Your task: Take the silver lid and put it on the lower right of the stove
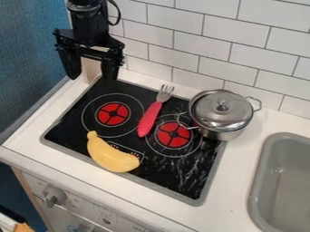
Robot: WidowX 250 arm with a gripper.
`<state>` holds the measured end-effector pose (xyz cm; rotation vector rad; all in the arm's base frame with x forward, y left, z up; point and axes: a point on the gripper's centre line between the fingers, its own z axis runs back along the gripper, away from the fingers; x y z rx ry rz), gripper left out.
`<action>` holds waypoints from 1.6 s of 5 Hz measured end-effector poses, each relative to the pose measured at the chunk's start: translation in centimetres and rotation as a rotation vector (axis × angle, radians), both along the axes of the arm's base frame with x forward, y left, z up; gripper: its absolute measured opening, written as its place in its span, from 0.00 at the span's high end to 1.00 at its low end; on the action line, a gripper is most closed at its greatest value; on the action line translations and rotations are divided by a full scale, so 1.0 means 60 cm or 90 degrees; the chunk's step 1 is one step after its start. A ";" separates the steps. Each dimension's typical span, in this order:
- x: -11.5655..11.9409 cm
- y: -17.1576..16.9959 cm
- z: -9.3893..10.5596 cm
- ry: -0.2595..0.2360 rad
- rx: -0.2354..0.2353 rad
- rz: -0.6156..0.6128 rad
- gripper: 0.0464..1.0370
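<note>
Status, judged from the present layout: transfer of the silver lid is not done. The lid rests on the metal pot, knob up, set slightly to one side so that part of the pot's rim shows on its left. The pot stands at the upper right corner of the stove, partly over the frame towards the worktop. The gripper hangs above the stove's upper left corner, well apart from the lid; its two fingers are spread wide, with nothing held between them. Completed portion: none evident; no grasp is established. Remaining, in order: travel to the pot, grasp of the knob, lift clear of the rim, carriage to the lower right corner of the stove, lowering, release. Target region: dark glass with pale streaks, below the right-hand burner. Other items on the stove: a yellow banana near the lower left edge, and a fork with a red handle lying between the two burners. Neither appears to need moving for the placement.
</note>
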<state>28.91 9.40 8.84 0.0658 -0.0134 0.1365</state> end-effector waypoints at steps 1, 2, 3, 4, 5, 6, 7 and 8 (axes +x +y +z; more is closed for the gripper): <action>-0.003 -0.001 -0.017 0.022 -0.005 0.002 0.04; 0.011 -0.050 -0.016 0.022 0.016 -0.034 0.04; 0.037 -0.110 -0.010 -0.015 0.021 -0.109 0.04; 0.070 -0.176 0.010 -0.062 0.017 -0.180 0.04; 0.109 -0.215 0.000 -0.067 0.002 -0.222 0.04; 0.141 -0.270 -0.014 -0.058 -0.013 -0.283 0.04; 0.152 -0.283 -0.026 -0.044 -0.025 -0.304 0.04; 0.152 -0.286 -0.031 -0.039 -0.028 -0.315 0.04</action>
